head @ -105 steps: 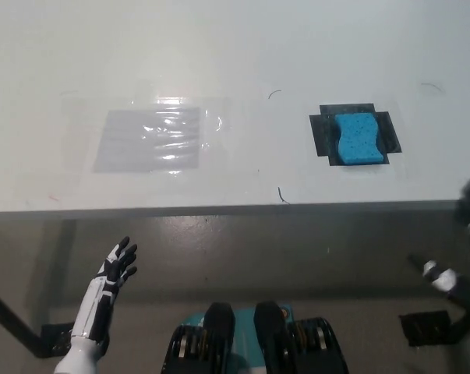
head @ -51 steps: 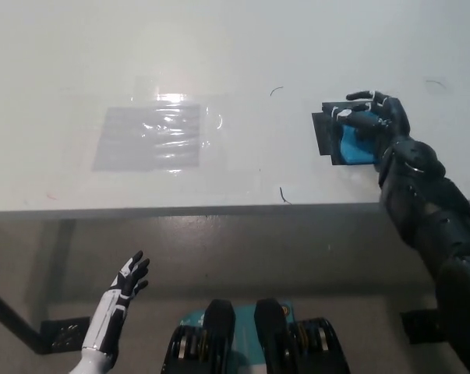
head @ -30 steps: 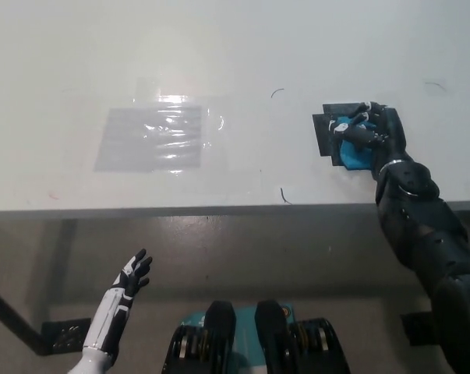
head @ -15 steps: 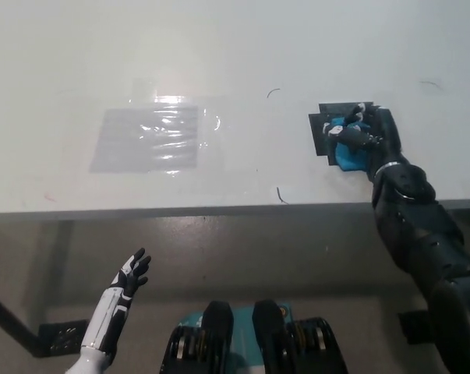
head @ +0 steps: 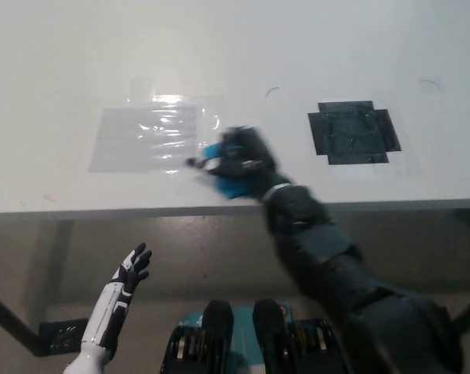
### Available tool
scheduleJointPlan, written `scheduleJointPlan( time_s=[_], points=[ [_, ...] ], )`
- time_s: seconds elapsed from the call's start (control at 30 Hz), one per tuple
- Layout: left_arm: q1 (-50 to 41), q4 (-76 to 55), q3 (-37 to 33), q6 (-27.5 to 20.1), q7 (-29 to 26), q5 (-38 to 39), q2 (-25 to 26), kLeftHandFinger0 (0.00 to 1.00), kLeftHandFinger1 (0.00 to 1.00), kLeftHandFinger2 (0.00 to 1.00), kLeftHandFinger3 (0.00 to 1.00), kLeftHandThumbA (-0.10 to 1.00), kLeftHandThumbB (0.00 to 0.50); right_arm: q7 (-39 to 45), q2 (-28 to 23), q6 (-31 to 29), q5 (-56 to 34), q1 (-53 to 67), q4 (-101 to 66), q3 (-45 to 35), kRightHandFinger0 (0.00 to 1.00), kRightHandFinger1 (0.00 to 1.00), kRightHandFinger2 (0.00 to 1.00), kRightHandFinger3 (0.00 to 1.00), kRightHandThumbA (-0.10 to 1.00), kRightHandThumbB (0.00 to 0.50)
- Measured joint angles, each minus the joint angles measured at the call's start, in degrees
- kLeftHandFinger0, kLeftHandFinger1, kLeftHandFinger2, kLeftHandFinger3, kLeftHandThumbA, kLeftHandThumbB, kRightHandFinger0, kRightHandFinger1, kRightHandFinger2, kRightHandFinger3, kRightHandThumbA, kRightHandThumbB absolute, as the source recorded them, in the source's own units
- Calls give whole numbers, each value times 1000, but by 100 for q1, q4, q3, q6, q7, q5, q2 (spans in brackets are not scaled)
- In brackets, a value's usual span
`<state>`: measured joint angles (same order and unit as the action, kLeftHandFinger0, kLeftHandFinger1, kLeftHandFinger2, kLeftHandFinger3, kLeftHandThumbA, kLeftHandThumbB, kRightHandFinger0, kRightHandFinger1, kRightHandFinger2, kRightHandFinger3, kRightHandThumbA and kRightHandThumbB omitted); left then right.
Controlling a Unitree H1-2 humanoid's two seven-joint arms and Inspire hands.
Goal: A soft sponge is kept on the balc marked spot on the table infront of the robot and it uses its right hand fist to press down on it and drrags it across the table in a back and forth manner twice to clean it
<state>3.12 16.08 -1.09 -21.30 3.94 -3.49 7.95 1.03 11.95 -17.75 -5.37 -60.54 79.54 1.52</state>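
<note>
The blue sponge (head: 233, 185) lies on the white table (head: 297, 47), left of its black marked spot (head: 353, 132) and near the table's front edge. My black right hand (head: 238, 158) rests on top of it as a closed fist, blurred by motion, covering most of the sponge. The black spot is bare. My white left hand (head: 131, 266) hangs below the table edge at the lower left, fingers spread and holding nothing.
A clear plastic sheet (head: 147, 138) lies taped on the table just left of the sponge. Small dark scribble marks (head: 273, 91) dot the tabletop. A dark floor bracket (head: 60, 336) sits under the table at the lower left.
My right fist has dragged the sponge off the black spot and leftward across the table to beside the plastic sheet. The left hand has stayed below the table.
</note>
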Motion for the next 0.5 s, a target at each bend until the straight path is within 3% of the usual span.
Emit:
scheduleJointPlan(
  time_s=[0.07, 0.17, 0.27, 0.33, 0.5],
  points=[
    [-4, 0, 2, -4, 7, 5, 1, 1000, 1000, 1000, 1000, 1000, 72, 60, 172, -2, 3, -2, 1, -3, 135, 91, 207, 57, 1000, 130],
    [-1, 1, 3, -16, 7, 3, 0, 1000, 1000, 1000, 1000, 1000, 87, 124, 296, -2, 9, -1, 1, -1, 181, 63, 180, 43, 1000, 114],
    [-1, 1, 4, -22, 12, 10, 0, 1000, 1000, 1000, 1000, 1000, 83, 150, 291, -5, 20, 1, 3, 1, 154, 69, 171, 24, 1000, 126],
    [1, -1, 3, -22, 12, 10, 0, 1000, 1000, 1000, 1000, 1000, 75, 156, 257, -10, 29, 5, 5, 1, 3, 1, 105, 0, 1000, 129],
    [-2, -3, 4, -22, 14, 11, 0, 1000, 1000, 1000, 1000, 1000, 67, 156, 59, -51, 53, 38, 6, -6, 0, 0, 116, 28, 1000, 125]
  ],
)
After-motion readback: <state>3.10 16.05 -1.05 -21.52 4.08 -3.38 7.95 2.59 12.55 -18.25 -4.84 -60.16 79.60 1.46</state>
